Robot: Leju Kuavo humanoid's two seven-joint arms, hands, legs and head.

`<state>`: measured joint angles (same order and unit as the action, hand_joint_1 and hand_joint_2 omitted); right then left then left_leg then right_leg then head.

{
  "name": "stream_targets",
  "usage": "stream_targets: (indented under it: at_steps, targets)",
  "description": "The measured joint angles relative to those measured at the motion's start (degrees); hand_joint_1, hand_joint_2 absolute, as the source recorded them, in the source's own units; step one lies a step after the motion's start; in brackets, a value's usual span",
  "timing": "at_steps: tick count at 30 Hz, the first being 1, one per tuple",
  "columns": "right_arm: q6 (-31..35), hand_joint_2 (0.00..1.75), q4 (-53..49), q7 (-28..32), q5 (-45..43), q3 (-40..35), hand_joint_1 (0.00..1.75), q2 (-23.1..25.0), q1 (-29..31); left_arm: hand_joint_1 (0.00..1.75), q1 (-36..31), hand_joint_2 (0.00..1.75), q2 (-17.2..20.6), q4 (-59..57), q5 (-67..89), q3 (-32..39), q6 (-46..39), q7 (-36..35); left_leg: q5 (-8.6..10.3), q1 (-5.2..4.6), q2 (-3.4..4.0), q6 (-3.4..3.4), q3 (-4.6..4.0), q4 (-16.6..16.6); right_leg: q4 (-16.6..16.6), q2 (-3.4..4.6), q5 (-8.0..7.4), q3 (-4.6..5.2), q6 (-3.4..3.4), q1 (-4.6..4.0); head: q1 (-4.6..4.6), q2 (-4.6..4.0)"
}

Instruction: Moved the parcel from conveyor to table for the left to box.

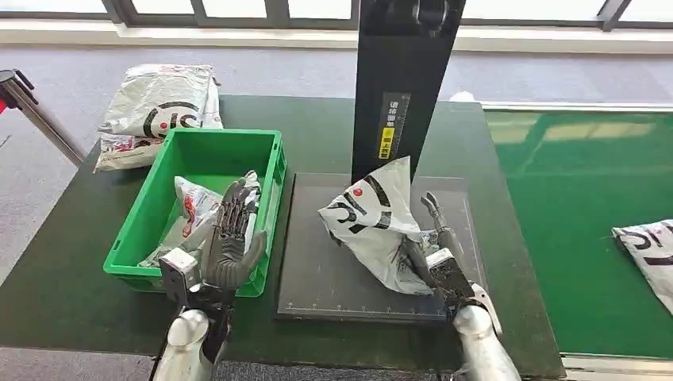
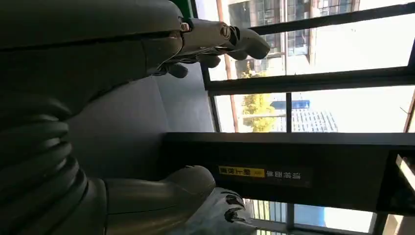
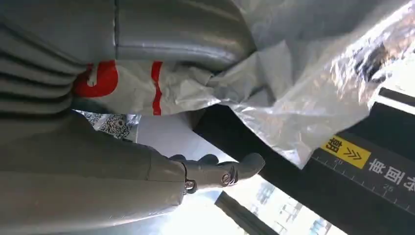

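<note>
The dark green tabletop (image 1: 71, 262) holds a bright green plastic box (image 1: 205, 155) at left, a flat black mat (image 1: 333, 278) in the middle, and a white plastic bag (image 1: 159, 107) at upper left.

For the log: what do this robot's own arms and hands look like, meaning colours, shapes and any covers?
Both arms are silver, rounded metal tubes. The left hand has dark, segmented fingers with a grey back plate and a boxy silver wrist block. The right hand looks the same, with slim dark fingers. In the wrist views each hand shows a grey ribbed cover, a thick grey thumb and small metal pins at the finger links. A thin dark cable shows beside the left forearm and thin wires at the fingers, but no markings show.
</note>
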<state>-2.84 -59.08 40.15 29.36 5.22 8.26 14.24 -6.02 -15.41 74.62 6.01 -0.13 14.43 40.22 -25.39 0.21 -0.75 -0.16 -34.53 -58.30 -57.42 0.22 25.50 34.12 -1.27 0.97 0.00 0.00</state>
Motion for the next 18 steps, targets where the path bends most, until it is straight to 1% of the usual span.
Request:
stream_targets:
  at_steps: [3, 5, 7, 8, 11, 16, 18]
  targets:
    - [-2.46, 0.00, -0.35, 0.00, -3.14, 0.00, 0.00, -0.20, -0.16, 0.00, 0.01, 1.75, -0.02, 0.00, 0.24, 0.00, -0.09, 0.00, 0.00, 0.00, 0.00, 0.00, 0.00, 0.00, 0.00, 0.00, 0.00, 0.01, 0.00, 0.00, 0.00, 0.00]
    - [-6.15, 0.00, -1.62, -0.02, -8.45, 0.00, 0.00, -0.39, -0.64, 0.00, 0.01, 1.75, -0.02, 0.00, 0.55, -0.02, -0.09, 0.00, 0.00, 0.00, -0.01, 0.00, 0.00, 0.00, 0.01, -0.01, 0.00, 0.01, 0.00, 0.01, 0.00, 0.00]
    - [-12.86, 0.00, -4.43, 0.00, -17.19, 0.33, 0.00, -0.72, -1.61, 0.00, 0.01, 1.75, -0.04, -0.13, 0.66, -0.04, -0.11, 0.00, 0.00, 0.00, -0.01, 0.00, -0.01, 0.00, 0.00, -0.01, 0.00, 0.01, 0.00, 0.01, 0.00, 0.00]
    - [-15.07, 0.00, -5.51, 0.07, -19.79, 0.68, 0.00, -0.81, -1.84, 0.00, 0.03, 1.75, -0.04, -0.22, 0.66, -0.04, -0.31, 0.00, -0.01, -0.01, 0.00, 0.00, -0.02, 0.00, 0.00, 0.00, 0.00, 0.01, 0.00, 0.01, 0.00, 0.00]
    - [-17.70, 0.00, -7.10, 0.04, -21.73, 2.25, 0.00, -1.09, -1.96, 0.00, 0.04, 1.75, -0.04, -0.26, 0.63, -0.20, -0.48, 0.00, -0.01, -0.01, 0.01, 0.00, -0.02, 0.00, 0.01, 0.01, 0.00, 0.01, 0.00, 0.01, 0.00, 0.00]
    - [-19.43, 0.00, -8.57, 0.02, -22.85, 4.83, 0.00, -1.18, -2.11, 0.00, 0.05, 1.75, -0.04, -0.31, 0.79, -0.37, -0.88, 0.00, -0.01, -0.01, 0.02, 0.00, -0.01, 0.00, 0.01, 0.02, 0.00, 0.01, 0.00, 0.01, 0.00, 0.00]
    - [-21.94, 0.00, -9.14, 0.02, -24.79, 6.07, 0.00, -1.16, -2.23, 0.00, 0.05, 1.75, -0.04, -0.31, 1.24, -0.57, -1.27, 0.00, -0.01, -0.01, 0.01, 0.00, -0.02, 0.00, 0.01, 0.01, 0.00, 0.02, 0.00, 0.01, 0.00, 0.00]
